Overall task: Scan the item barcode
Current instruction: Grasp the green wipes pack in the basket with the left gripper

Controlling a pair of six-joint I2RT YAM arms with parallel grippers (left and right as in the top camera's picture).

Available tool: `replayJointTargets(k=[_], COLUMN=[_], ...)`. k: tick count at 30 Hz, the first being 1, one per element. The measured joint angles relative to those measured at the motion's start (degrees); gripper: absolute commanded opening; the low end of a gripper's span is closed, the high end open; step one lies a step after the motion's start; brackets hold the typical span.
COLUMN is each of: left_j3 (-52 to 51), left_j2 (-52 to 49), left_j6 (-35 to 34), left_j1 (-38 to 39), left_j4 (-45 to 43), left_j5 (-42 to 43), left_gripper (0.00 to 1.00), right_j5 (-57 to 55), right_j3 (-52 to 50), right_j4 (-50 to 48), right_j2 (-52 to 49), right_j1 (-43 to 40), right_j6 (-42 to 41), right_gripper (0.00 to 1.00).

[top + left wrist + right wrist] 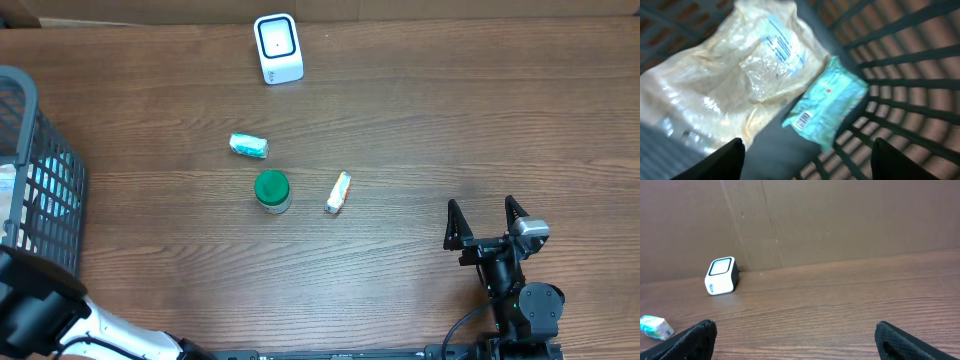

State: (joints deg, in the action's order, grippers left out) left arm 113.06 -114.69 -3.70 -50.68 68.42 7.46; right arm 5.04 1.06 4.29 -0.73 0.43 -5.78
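Note:
The white barcode scanner (277, 47) stands at the table's far edge; the right wrist view shows the scanner (720, 275) against the cardboard wall. Three items lie mid-table: a teal packet (249, 146), a green-lidded jar (272, 191) and a small white-and-orange tube (338, 193). My left gripper (808, 145) hangs open over the inside of the dark basket (900, 65), with nothing between its fingers. Below it lie a clear plastic bag (735, 70) and a teal packet (827, 102) whose barcode (803, 120) faces up. My right gripper (487, 222) rests open and empty at the near right.
The mesh basket (40, 170) stands at the table's left edge, with my left arm (35, 310) coming up from the near left corner beside it. A cardboard wall (840, 220) runs behind the scanner.

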Motion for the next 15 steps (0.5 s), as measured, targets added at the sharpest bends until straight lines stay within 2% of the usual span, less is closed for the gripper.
replayJointTargets(k=[5,15], left_j3=[-1.22,-1.25], left_j2=[-3.72,-12.94], left_j6=[5.55,12.87], left_j1=[0.24,2.73], left_j4=[-4.35,-6.38], left_j5=[2.25,4.0], left_gripper=[0.78,0.77], right_j5=[0.0,0.02], right_j3=[0.0,0.0], right_j4=[0.04,0.11], right_j2=[0.0,0.0], right_j1=[0.0,0.0], right_j6=[0.0,0.0], right_gripper=[1.0,1.0])
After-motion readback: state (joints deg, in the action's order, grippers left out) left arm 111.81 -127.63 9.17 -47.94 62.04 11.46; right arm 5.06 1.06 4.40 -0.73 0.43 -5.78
